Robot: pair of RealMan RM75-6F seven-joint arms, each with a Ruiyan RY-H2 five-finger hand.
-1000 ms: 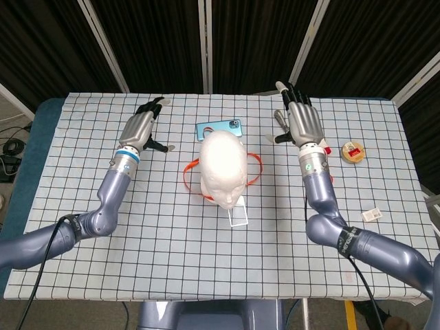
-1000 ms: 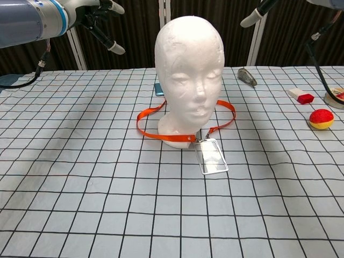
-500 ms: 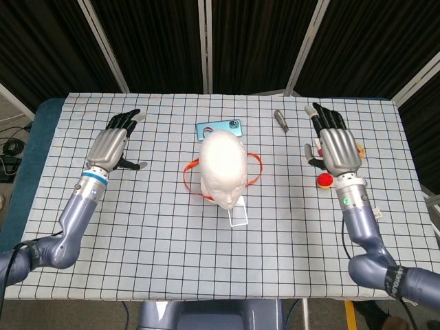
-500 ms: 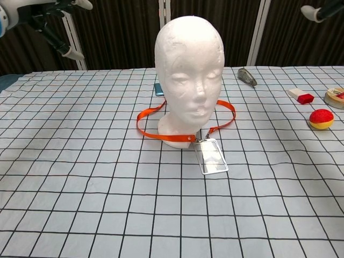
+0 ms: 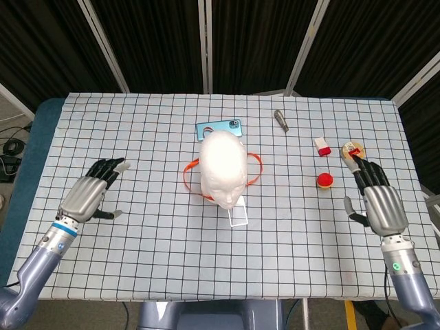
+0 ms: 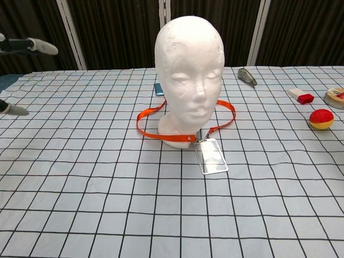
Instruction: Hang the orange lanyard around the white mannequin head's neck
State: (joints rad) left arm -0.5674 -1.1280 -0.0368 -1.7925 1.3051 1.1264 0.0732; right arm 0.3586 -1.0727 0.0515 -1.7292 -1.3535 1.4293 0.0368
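Note:
The white mannequin head (image 5: 223, 167) (image 6: 189, 75) stands upright at the table's middle. The orange lanyard (image 5: 256, 168) (image 6: 161, 135) lies looped around the base of its neck, resting on the cloth, with a clear badge holder (image 5: 238, 214) (image 6: 211, 156) in front. My left hand (image 5: 88, 194) hovers far to the left about midway between the front and back edges, fingers spread and holding nothing; only its fingertips (image 6: 40, 47) show at the chest view's left edge. My right hand (image 5: 379, 202) is far right, fingers apart, holding nothing.
A blue phone (image 5: 218, 128) lies behind the head. A grey metal piece (image 5: 280, 119) (image 6: 247, 76), a red-white block (image 5: 321, 146) (image 6: 300, 96), a red-yellow ball (image 5: 324, 180) (image 6: 321, 119) and a round tin (image 5: 351, 148) (image 6: 336, 97) sit to the right on the checked cloth.
Both hands have drawn back from beside the head toward the table's front corners, left going left, right going right. The lanyard and head have not moved.

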